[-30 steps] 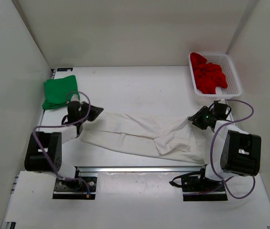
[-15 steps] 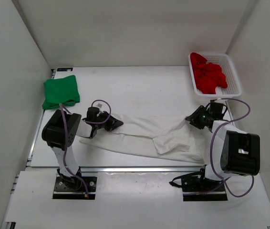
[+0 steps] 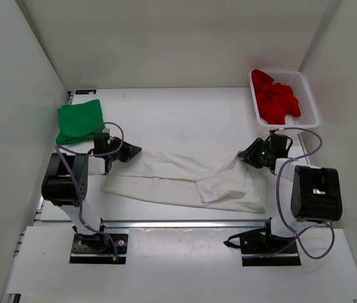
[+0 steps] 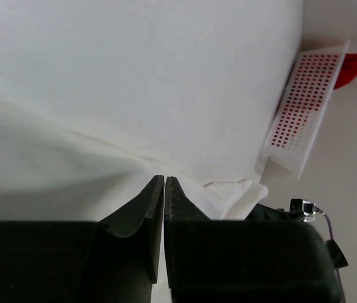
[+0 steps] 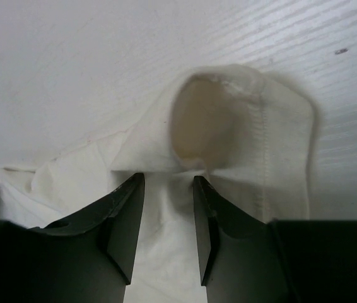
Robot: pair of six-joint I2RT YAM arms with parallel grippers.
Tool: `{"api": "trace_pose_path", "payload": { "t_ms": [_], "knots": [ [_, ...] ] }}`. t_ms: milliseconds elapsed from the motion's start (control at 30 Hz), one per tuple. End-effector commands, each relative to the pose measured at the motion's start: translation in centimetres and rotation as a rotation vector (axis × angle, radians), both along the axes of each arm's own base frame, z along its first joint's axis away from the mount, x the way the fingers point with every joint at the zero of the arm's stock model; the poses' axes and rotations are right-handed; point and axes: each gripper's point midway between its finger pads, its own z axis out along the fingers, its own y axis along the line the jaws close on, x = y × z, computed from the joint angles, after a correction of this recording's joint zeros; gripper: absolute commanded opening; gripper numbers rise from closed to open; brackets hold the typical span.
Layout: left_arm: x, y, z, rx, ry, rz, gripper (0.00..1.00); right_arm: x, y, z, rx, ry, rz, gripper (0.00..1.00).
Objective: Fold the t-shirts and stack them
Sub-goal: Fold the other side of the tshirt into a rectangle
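The white t-shirt lies stretched out across the middle of the table, with a folded flap near its right end. My left gripper is shut on the shirt's upper left edge, a sliver of white cloth showing between the fingers. My right gripper is part open around a bunch of the shirt at its right end, just below an open sleeve. The green t-shirt lies folded at the far left. The red t-shirt is crumpled in the basket.
A white mesh basket stands at the back right, close behind the right arm. White walls close the table in on the left, back and right. Both arm bases sit on a rail at the near edge.
My left gripper swung right over the shirt, then came back left, drawing the shirt's upper left edge with it. The right gripper shifted slightly left with the shirt's right end.
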Motion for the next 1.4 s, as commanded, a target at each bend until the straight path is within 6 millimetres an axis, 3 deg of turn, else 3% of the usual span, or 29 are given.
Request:
{"api": "trace_pose_path", "payload": {
  "t_ms": [0, 67, 200, 300, 467, 767, 867, 1133, 1300, 1367],
  "knots": [
    [1.3, -2.3, 6.3, 0.038, -0.162, -0.078, 0.17, 1.4, -0.3, 3.8, -0.003, -0.16, -0.013, 0.34],
    [0.9, -4.0, 8.2, 0.134, -0.243, -0.132, 0.2, 0.0, -0.7, 3.7, -0.043, -0.169, -0.051, 0.34],
    [-2.4, -8.9, 9.5, 0.291, -0.334, -0.27, 0.23, -2.7, -0.6, 2.5, -0.077, -0.14, -0.062, 0.34],
    [-5.1, -12.0, 8.1, 0.234, -0.333, -0.362, 0.24, -4.7, 0.2, 0.7, -0.077, -0.087, -0.029, 0.33],
    [-6.7, -14.9, 4.9, 0.169, -0.257, -0.459, 0.23, -6.2, -0.1, -1.2, -0.086, -0.051, -0.03, 0.29],
    [-5.0, -16.9, 5.2, 0.146, -0.277, -0.456, 0.23, -5.7, -2.0, 0.0, -0.168, -0.093, -0.109, 0.3],
    [-5.1, -17.7, 4.3, 0.126, -0.252, -0.48, 0.23, -5.5, -2.2, 0.8, -0.18, -0.114, -0.118, 0.3],
    [-5.6, -17.4, 2.2, 0.118, -0.201, -0.475, 0.22, -5.9, -0.5, -1.3, -0.132, -0.048, -0.044, 0.31],
    [-5.7, -17.1, 2.1, 0.127, -0.202, -0.471, 0.22, -5.0, 0.6, -0.4, -0.075, -0.092, -0.007, 0.23],
    [-5.6, -16.8, 1.7, 0.137, -0.196, -0.468, 0.22, -4.9, 0.3, -0.2, -0.074, -0.103, -0.017, 0.14]
  ]
}}
